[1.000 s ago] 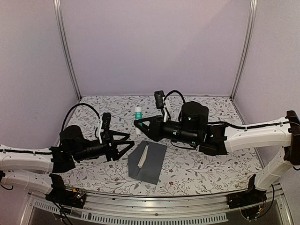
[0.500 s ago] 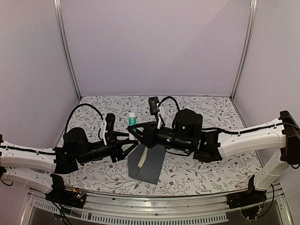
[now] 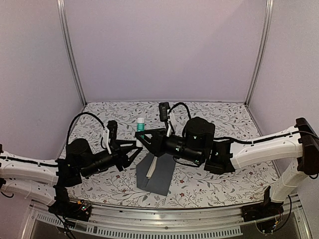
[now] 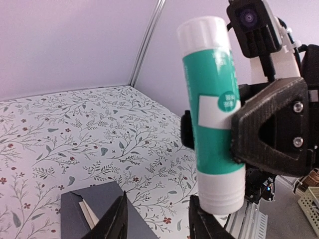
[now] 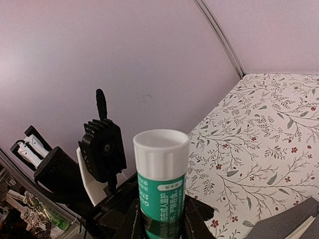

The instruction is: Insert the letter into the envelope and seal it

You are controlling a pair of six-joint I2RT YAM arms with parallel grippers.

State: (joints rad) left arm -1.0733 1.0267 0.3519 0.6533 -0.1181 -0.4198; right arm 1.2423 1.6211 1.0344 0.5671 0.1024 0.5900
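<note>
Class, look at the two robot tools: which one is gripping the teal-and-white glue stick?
The right tool: it clamps the glue stick upright, while the left tool beside it is open and holds nothing.

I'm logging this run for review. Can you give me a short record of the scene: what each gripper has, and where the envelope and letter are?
right gripper: shut on the glue stick, held upright, white cap up
glue stick: off the table, near the envelope's far end
left gripper: open, empty, fingers close to the stick's base
envelope: flat on the tablecloth, between the arms
letter: inside the envelope, only a tan strip showing
flap: cannot tell if glued
</note>
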